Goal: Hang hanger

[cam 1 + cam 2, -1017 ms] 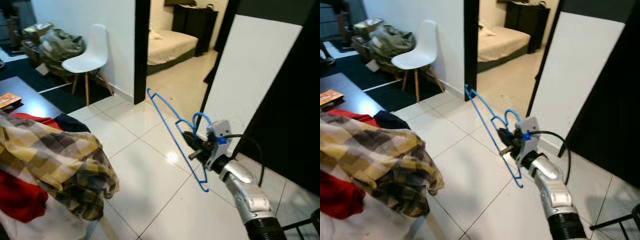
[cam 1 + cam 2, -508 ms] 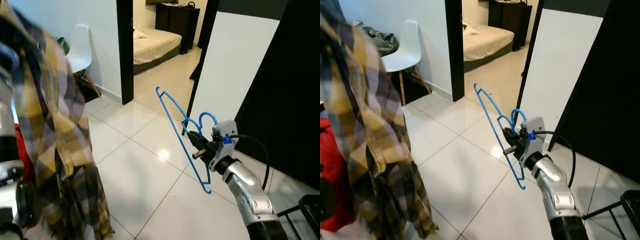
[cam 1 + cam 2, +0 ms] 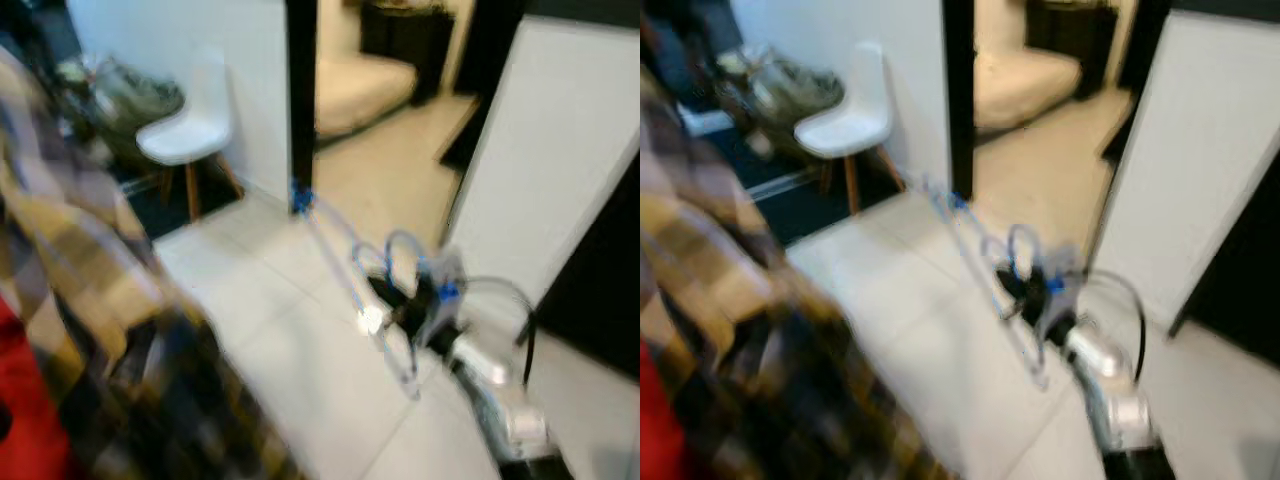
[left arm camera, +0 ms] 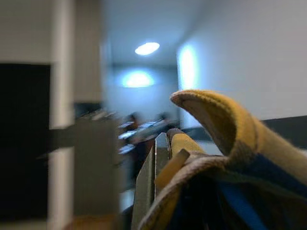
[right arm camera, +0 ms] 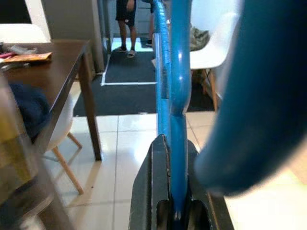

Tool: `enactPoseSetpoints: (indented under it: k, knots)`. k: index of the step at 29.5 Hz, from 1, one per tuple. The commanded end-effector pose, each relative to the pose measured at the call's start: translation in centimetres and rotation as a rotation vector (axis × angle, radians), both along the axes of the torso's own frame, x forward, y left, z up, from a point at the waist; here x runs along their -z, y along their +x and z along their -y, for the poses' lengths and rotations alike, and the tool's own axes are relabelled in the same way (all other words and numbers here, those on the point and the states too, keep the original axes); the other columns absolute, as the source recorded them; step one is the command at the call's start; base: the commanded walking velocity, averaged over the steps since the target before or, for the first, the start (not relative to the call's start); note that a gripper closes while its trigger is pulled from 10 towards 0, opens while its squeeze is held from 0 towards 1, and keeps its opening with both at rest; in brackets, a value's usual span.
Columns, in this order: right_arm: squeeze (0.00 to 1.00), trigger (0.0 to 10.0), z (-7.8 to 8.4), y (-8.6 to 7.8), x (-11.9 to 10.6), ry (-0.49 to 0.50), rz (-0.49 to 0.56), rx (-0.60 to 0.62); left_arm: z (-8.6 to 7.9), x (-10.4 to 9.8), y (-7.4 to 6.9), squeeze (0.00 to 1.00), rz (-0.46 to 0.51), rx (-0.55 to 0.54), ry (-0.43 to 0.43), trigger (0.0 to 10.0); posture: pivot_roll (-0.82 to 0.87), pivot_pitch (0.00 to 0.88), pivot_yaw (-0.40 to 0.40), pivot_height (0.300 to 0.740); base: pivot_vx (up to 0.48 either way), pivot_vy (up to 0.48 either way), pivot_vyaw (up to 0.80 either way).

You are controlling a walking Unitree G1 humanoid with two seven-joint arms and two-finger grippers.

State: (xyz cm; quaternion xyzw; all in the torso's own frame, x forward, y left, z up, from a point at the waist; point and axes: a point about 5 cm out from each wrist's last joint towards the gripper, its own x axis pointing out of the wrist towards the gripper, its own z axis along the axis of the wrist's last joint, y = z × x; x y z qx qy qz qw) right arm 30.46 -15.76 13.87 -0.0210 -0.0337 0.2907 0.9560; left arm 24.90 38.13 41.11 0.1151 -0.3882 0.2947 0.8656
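A blue wire hanger (image 3: 345, 245) is held out in front of me over the white tiles. My right gripper (image 3: 388, 300) is shut on it just below its hook. The right wrist view has the hanger's blue wire (image 5: 173, 96) running up from between the black fingers (image 5: 153, 191). A yellow, brown and blue plaid shirt (image 3: 90, 270) hangs blurred at the left. In the left wrist view, plaid cloth (image 4: 225, 129) drapes over my left gripper (image 4: 162, 158), which is shut on it.
A white chair (image 3: 190, 135) stands by a wall at the back left, next to a dark door frame (image 3: 300, 100) and a bedroom with a bed (image 3: 365, 85). A white panel (image 3: 560, 150) rises at the right. A dark table (image 5: 43, 52) and a person's legs (image 5: 127, 19) are in the right wrist view.
The head camera has swung and both eye views are now blurred. The white chair is still in view. The hanger stays in the right gripper, and the shirt still hangs at the left.
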Motion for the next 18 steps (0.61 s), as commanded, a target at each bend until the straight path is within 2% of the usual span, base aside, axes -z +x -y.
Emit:
enactPoseSetpoints:
  k: [1,4,6,7,9,10,11,12,13,14,15,16,17,18]
  knots:
    - [0.00,10.0,-0.5,0.0,0.0,-0.009,0.000,-0.023,-1.5,0.8,-1.2,0.00,-0.010,-0.083,-0.056,10.0,-0.02,0.000,-0.046,0.740,0.480,0.000,0.74]
    - [0.00,10.0,-0.5,-0.1,0.0,-0.007,-0.001,-0.027,-1.5,1.9,-1.0,0.00,-0.040,-0.088,-0.083,10.0,-0.02,0.000,-0.044,0.740,0.480,0.000,0.74]
    - [0.00,10.0,-0.3,0.0,0.0,0.035,-0.013,-0.017,-1.1,5.4,0.0,0.00,-0.170,-0.101,-0.154,10.0,-0.02,0.000,-0.038,0.740,0.259,0.000,0.74]
    - [0.00,10.0,-0.3,0.0,0.0,0.035,-0.013,-0.017,-1.1,5.4,0.0,0.00,-0.170,-0.101,-0.154,10.0,-0.02,0.000,-0.038,0.740,0.259,0.000,0.74]
    - [0.00,10.0,0.2,0.0,0.0,0.050,-0.021,-0.002,1.0,13.6,1.7,0.00,-0.375,-0.001,-0.387,10.0,-0.01,0.000,-0.040,0.740,0.000,0.000,0.00]
    - [0.00,10.0,0.2,0.0,0.0,0.050,-0.021,-0.002,1.0,13.6,1.7,0.00,-0.375,-0.001,-0.387,10.0,-0.01,0.000,-0.040,0.740,0.000,0.000,0.00]
    - [0.00,10.0,0.3,0.0,0.0,0.047,-0.025,0.004,2.2,17.3,1.9,0.00,-0.458,0.035,-0.490,10.0,-0.01,0.000,-0.041,0.740,0.000,0.000,0.00]
    - [0.00,10.0,0.3,0.0,0.0,0.047,-0.025,0.004,2.2,17.3,1.9,0.00,-0.458,0.035,-0.490,10.0,-0.01,0.000,-0.041,0.740,0.000,0.000,0.00]
    - [0.00,10.0,0.4,0.0,0.1,0.045,-0.028,0.008,3.2,20.0,1.9,0.00,-0.543,0.058,-0.551,10.0,0.00,0.000,-0.044,0.740,0.000,0.000,0.00]
    - [0.00,10.0,0.4,0.0,0.1,0.045,-0.028,0.008,3.2,20.0,1.9,0.00,-0.543,0.058,-0.551,10.0,0.00,0.000,-0.044,0.740,0.000,0.000,0.00]
    - [0.00,10.0,0.4,0.1,0.2,0.041,-0.035,0.012,4.4,22.4,2.5,0.00,-0.628,0.130,-0.599,10.0,0.00,0.000,-0.050,0.740,0.000,0.000,0.00]
    - [0.00,10.0,0.4,0.1,0.2,0.041,-0.035,0.012,4.4,22.4,2.5,0.00,-0.628,0.130,-0.599,10.0,0.00,0.000,-0.050,0.740,0.000,0.000,0.00]
    - [0.00,10.0,0.3,0.2,0.3,0.037,-0.040,0.014,5.6,23.9,3.1,0.00,-0.688,0.195,-0.615,10.0,0.01,0.000,-0.052,0.740,0.000,0.000,0.00]
    - [0.00,10.0,0.3,0.2,0.3,0.037,-0.040,0.014,5.6,23.9,3.1,0.00,-0.688,0.195,-0.615,10.0,0.01,0.000,-0.052,0.740,0.000,0.000,0.00]
